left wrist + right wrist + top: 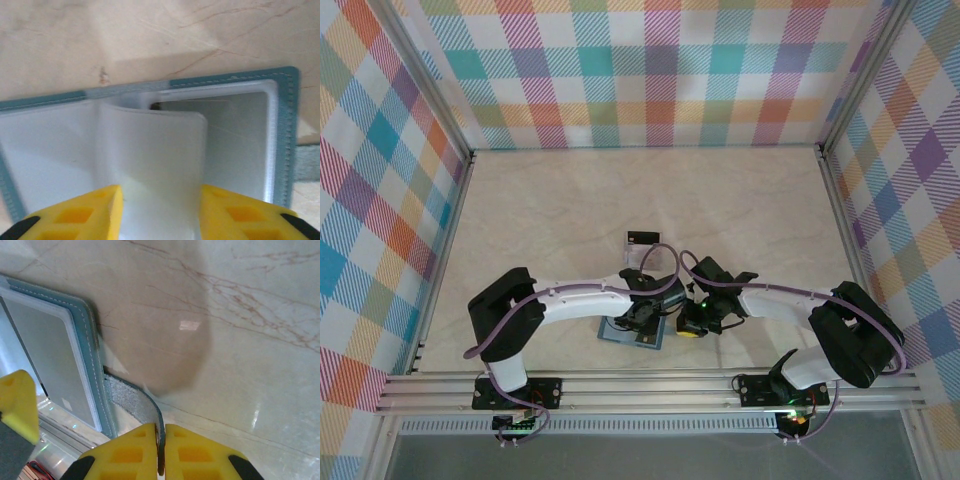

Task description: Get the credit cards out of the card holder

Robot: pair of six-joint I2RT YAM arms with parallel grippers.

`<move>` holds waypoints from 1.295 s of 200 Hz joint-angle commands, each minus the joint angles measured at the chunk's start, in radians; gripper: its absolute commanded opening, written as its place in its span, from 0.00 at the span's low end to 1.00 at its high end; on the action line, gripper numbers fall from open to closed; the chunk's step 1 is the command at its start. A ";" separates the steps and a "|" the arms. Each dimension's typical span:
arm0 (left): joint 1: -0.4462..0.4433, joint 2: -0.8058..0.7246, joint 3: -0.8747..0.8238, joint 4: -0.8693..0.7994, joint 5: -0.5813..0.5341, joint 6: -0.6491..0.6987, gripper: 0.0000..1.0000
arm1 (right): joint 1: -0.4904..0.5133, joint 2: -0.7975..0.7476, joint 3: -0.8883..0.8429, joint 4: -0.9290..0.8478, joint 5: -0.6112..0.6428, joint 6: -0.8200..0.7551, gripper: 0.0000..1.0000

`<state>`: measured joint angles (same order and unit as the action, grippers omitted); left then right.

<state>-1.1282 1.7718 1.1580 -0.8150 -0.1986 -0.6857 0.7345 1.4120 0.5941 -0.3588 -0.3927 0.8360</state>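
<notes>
Your right gripper pinches the clasp tab of the open card holder; your left gripper stands jaws apart around its clear sleeve.

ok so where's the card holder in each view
Top external: card holder lies open low centre, under the left gripper.
Left wrist: card holder spans the lower frame, teal rim top and right.
Right wrist: card holder at left edge, clasp tab pinched in the right gripper.
Shared landmark: the veined marble table.
</notes>
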 commanded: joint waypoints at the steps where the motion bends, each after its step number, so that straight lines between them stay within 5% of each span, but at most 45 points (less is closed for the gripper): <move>1: -0.015 0.015 0.035 -0.121 -0.096 0.011 0.47 | 0.006 -0.015 0.023 -0.041 0.014 -0.024 0.11; 95: 0.019 0.002 -0.024 -0.145 -0.145 0.040 0.52 | 0.006 -0.007 0.059 -0.068 0.045 -0.045 0.11; 158: 0.095 -0.071 -0.205 -0.041 -0.021 0.064 0.52 | 0.006 0.088 0.149 -0.055 0.023 -0.086 0.11; 203: 0.133 -0.182 -0.273 -0.043 -0.028 0.058 0.53 | 0.009 0.159 0.208 -0.053 0.003 -0.087 0.12; 259: 0.133 -0.411 -0.241 -0.073 -0.007 0.042 0.55 | 0.042 0.111 0.226 -0.108 0.060 -0.047 0.31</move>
<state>-1.0092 1.4487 0.8909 -0.8497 -0.2249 -0.6376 0.7567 1.5658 0.7879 -0.4095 -0.3691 0.7746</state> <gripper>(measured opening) 0.543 0.261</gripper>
